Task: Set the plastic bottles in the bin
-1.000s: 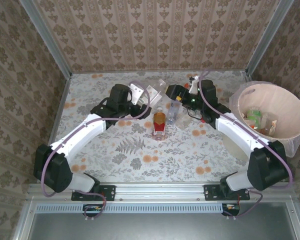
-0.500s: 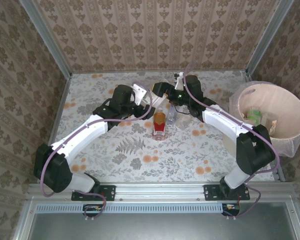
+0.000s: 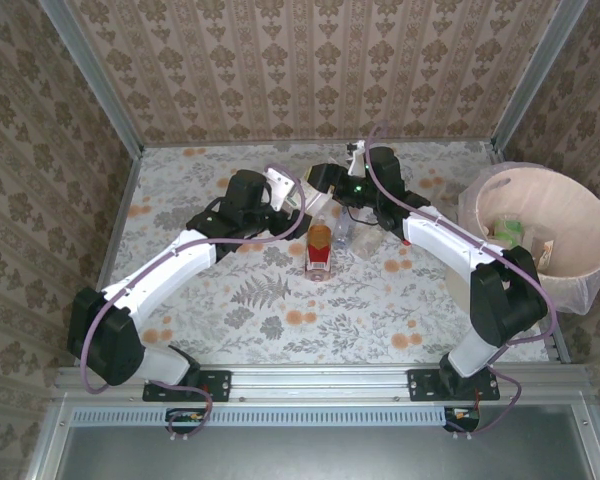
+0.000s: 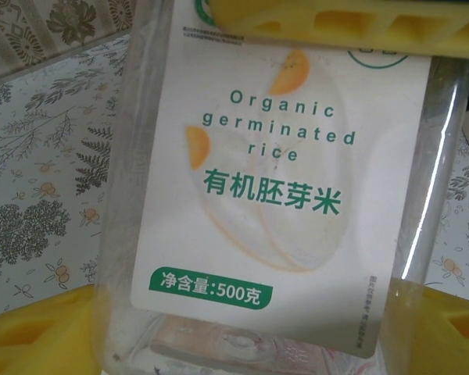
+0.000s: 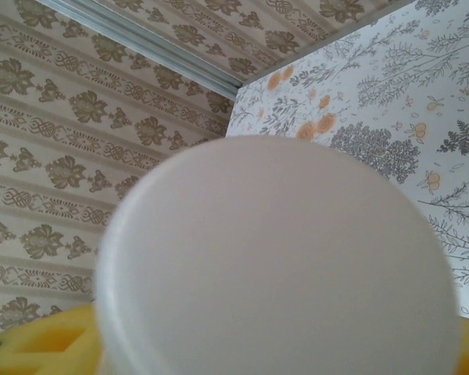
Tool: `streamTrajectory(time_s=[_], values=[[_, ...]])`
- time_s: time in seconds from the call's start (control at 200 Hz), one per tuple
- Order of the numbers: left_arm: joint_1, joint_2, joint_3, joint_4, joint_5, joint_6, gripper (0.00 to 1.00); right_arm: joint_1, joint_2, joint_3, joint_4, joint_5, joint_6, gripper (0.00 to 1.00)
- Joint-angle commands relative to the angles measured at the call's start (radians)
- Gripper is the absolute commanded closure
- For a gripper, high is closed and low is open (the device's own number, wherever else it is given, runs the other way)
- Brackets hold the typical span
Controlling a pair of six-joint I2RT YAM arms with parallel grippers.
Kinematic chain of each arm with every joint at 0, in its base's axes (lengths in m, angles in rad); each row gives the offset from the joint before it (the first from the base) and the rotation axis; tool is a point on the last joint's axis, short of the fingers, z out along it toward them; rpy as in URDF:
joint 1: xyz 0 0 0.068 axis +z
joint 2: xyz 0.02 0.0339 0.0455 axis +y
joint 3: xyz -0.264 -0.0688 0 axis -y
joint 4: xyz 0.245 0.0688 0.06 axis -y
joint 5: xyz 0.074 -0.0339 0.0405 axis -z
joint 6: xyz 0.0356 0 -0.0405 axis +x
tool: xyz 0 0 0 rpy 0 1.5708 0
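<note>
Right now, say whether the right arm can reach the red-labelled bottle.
Probably: the red-labelled bottle lies uncovered close by the right gripper, but that gripper sits at a white cap.

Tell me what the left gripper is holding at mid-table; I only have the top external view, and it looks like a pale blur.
Observer: A clear plastic container with a white label reading "Organic germinated rice", clamped between the left gripper's yellow foam pads.
Operator: And what's in front of the right gripper?
Observer: A round white lid, close up, with that gripper's yellow pads on either side of it.
</note>
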Motion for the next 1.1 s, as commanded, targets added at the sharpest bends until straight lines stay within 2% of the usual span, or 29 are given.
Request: streamTrajectory(time_s=[0.0,0.115,0.235,0.38,0.465,0.565,0.72,0.855,1.095], values=[[-0.004,-0.009,0.019,0.025,0.010,-0.020,0.42,0.007,0.007,0.033,-0.007,-0.015,-0.006,0.39],[-0.004,-0.013,0.022,0.022,0.007,-0.031,0.37,0.007,-0.008,0.033,-0.022,0.000,-0.026,0.43],[-0.002,-0.028,0.032,0.019,0.025,-0.052,0.18,-0.002,-0.029,0.086,-0.146,0.021,-0.085,0.45],[0.008,-0.086,0.014,0.079,0.104,-0.095,0.00,-0.023,-0.081,0.175,-0.352,0.088,-0.229,0.48],[0.026,-0.132,-0.023,0.148,0.133,-0.131,0.00,-0.050,-0.123,0.235,-0.479,0.134,-0.329,0.48],[0.048,-0.180,-0.065,0.198,0.111,-0.166,0.00,-0.104,-0.182,0.306,-0.624,0.193,-0.423,0.49],[0.074,-0.224,-0.124,0.243,0.048,-0.194,0.00,-0.234,-0.310,0.342,-0.708,0.214,-0.495,0.50],[0.090,-0.212,-0.128,0.245,0.047,-0.217,0.00,-0.374,-0.410,0.348,-0.763,0.176,-0.540,0.51],[0.093,-0.166,-0.114,0.238,0.049,-0.231,0.00,-0.671,-0.496,0.399,-0.848,-0.016,-0.577,0.54]])
